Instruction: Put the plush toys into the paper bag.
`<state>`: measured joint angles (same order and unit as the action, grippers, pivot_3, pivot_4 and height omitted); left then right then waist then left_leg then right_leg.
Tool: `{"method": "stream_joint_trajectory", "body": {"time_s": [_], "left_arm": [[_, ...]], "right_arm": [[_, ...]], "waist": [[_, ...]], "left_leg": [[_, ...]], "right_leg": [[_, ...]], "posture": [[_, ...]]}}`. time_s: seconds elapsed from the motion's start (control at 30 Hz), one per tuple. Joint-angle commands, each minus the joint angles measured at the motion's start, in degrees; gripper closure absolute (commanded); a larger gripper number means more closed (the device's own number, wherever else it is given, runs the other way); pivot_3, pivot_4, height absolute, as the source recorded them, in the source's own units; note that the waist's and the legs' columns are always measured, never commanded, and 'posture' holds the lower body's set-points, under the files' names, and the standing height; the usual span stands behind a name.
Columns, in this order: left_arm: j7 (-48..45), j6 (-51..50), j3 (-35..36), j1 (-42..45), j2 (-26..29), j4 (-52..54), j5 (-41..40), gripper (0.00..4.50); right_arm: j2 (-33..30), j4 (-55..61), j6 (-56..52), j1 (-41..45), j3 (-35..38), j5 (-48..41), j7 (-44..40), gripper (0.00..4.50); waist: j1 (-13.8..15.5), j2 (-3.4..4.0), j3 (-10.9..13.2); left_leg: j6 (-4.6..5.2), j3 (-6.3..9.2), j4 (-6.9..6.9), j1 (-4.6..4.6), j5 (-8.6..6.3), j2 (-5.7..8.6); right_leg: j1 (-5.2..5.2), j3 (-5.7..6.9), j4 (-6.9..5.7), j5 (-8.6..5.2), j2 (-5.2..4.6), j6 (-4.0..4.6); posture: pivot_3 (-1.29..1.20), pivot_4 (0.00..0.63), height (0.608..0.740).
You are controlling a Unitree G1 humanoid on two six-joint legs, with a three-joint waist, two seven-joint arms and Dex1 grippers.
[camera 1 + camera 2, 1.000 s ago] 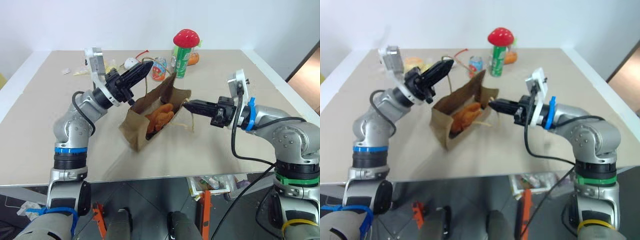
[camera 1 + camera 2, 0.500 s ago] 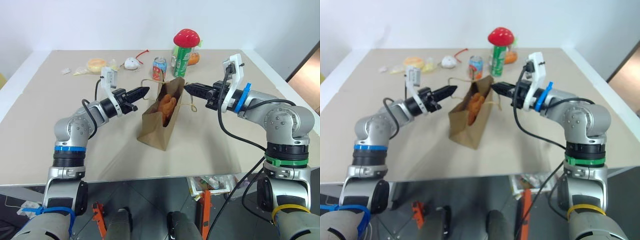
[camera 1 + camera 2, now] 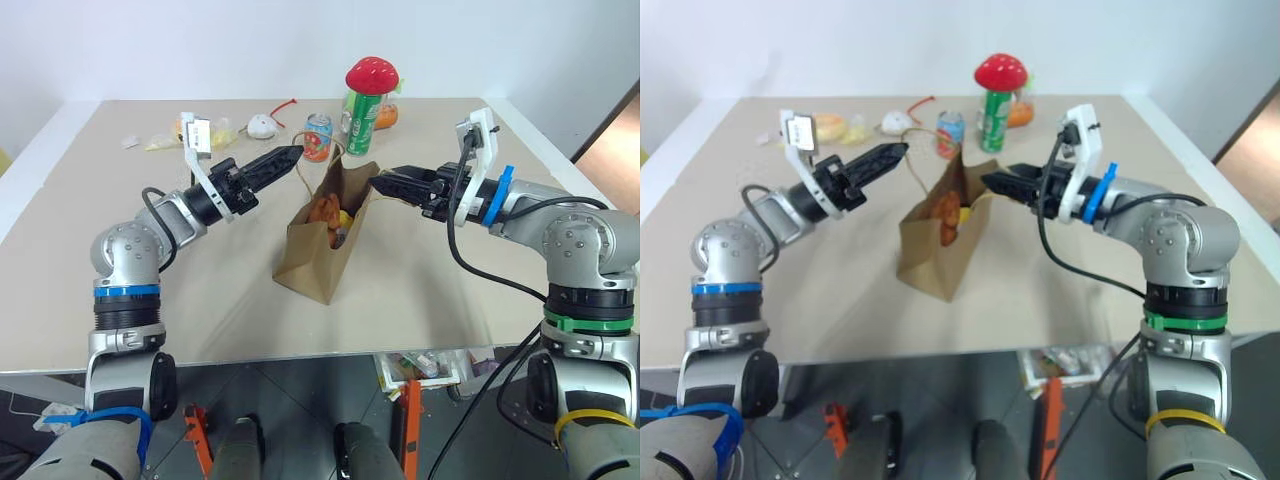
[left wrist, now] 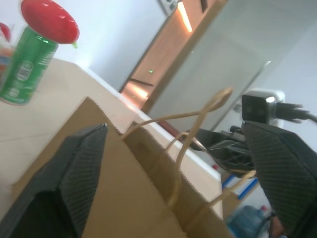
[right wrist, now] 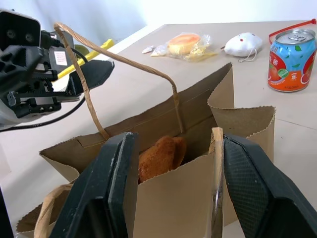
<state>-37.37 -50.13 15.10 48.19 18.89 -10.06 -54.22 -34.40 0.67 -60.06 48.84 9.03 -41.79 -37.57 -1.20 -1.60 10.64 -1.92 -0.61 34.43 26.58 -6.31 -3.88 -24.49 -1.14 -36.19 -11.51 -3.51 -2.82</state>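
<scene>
Wrist views: both hands open, empty

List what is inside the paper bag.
Inside the paper bag an orange-brown plush shows at the opening, with a bit of yellow beside it. The bag's walls cover the rest of both and whatever lies lower.

Upright paper bag mid-table, cans close behind, bare tabletop either side.

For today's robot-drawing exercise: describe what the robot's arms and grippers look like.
Both arms are silver-grey metal with black joints. The left gripper and right gripper have black, tapering, textured fingers. White camera brackets sit on both wrists; blue bands and black cables mark both arms, with a green ring on the right.
</scene>
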Motion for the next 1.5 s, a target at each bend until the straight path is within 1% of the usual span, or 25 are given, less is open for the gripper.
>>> {"method": "stream_joint_trajectory", "body": {"time_s": [0.03,0.1,0.2,0.33,0.5,0.67,0.83,1.07,1.2,1.3,1.5], "left_arm": [[-7.49,-5.25,3.04,0.53,4.45,4.66,-7.60,0.15],[-9.15,-6.99,3.44,-0.37,5.84,5.04,-9.27,0.15],[-11.19,-8.93,4.16,-1.96,7.74,4.85,-10.95,0.15],[-12.83,-9.13,3.90,-3.83,9.09,5.69,-10.90,0.15],[-12.60,-7.84,3.61,-4.64,8.92,5.48,-10.07,0.15],[-12.35,-7.33,3.39,-4.39,8.77,5.61,-10.01,0.15],[-12.26,-7.27,3.33,-4.27,8.86,5.66,-10.06,0.15],[-12.70,-7.86,2.92,-4.51,8.77,6.61,-10.65,0.15],[-12.96,-8.76,2.62,-5.09,8.47,7.31,-11.41,0.15],[-13.17,-9.00,2.27,-5.50,8.18,7.93,-11.49,0.15],[-13.20,-9.05,2.36,-5.12,7.83,7.88,-11.68,0.15]], "right_arm": [[-1.11,1.02,1.13,1.89,5.58,-3.58,-1.66,1.65],[-0.82,1.43,1.11,2.13,6.96,-4.94,-1.85,1.65],[0.41,0.94,0.90,3.06,10.91,-8.66,-1.01,1.65],[0.93,0.20,0.01,3.72,13.17,-11.02,0.81,1.65],[-0.12,2.72,-1.08,1.06,8.77,-9.04,0.78,1.65],[-1.05,3.07,-0.97,0.38,7.38,-8.45,0.39,1.65],[-5.81,5.47,-0.91,-1.61,3.56,-6.36,-3.05,1.65],[-15.99,6.63,1.67,-4.67,-0.32,-0.80,-8.81,1.65],[-20.62,4.51,3.67,-3.56,-0.41,1.55,-12.29,1.65],[-22.76,4.75,3.62,-2.72,-1.06,2.18,-14.50,1.65],[-26.22,7.22,3.13,-4.79,-2.65,3.25,-18.21,1.65]], "waist": [[-0.02,0.00,0.00],[-0.01,0.00,0.00],[-0.02,0.00,0.00],[-0.03,0.01,0.00],[-0.02,0.00,0.00],[-0.02,0.01,0.00],[0.00,0.01,0.00],[0.01,0.00,0.00],[0.01,0.00,0.00],[0.01,0.00,0.00],[0.01,0.00,0.00]], "left_leg": [[0.00,0.00,0.00,0.00,0.00,0.00],[0.00,0.00,-0.01,0.01,0.00,0.00],[0.00,0.00,-0.02,0.01,0.00,0.00],[0.00,0.00,-0.01,0.00,0.00,0.00],[0.00,0.00,-0.01,0.00,0.00,0.00],[0.00,0.00,-0.01,0.00,0.00,0.00],[0.00,-0.01,-0.01,0.01,0.00,0.00],[-0.02,-0.02,-0.01,0.01,-0.01,0.00],[-0.04,-0.04,-0.01,0.01,-0.02,0.00],[-0.04,-0.05,-0.01,0.00,-0.02,0.00],[-0.05,-0.05,-0.01,0.01,-0.03,0.00]], "right_leg": [[-0.01,0.00,0.00,0.00,0.00,0.00],[-0.02,0.00,0.00,-0.01,0.00,0.01],[-0.02,0.00,0.00,-0.02,0.00,0.00],[-0.01,0.00,0.00,-0.01,0.00,0.01],[0.00,0.00,0.00,0.00,-0.01,0.03],[-0.01,0.00,0.00,0.00,-0.01,0.03],[-0.01,0.00,0.01,-0.01,-0.01,0.03],[-0.03,0.00,0.01,-0.02,-0.03,0.04],[-0.07,-0.01,0.02,-0.03,-0.03,0.05],[-0.08,-0.02,0.02,-0.03,-0.03,0.05],[-0.12,-0.03,0.02,-0.03,-0.03,0.06]], "posture": [[0.00,0.150,0.740],[0.00,0.150,0.740],[0.00,0.150,0.740],[0.00,0.150,0.740],[0.00,0.150,0.740],[0.00,0.150,0.740],[0.00,0.150,0.740],[0.00,0.150,0.740],[0.00,0.150,0.740],[0.00,0.150,0.740],[0.00,0.150,0.740]]}}
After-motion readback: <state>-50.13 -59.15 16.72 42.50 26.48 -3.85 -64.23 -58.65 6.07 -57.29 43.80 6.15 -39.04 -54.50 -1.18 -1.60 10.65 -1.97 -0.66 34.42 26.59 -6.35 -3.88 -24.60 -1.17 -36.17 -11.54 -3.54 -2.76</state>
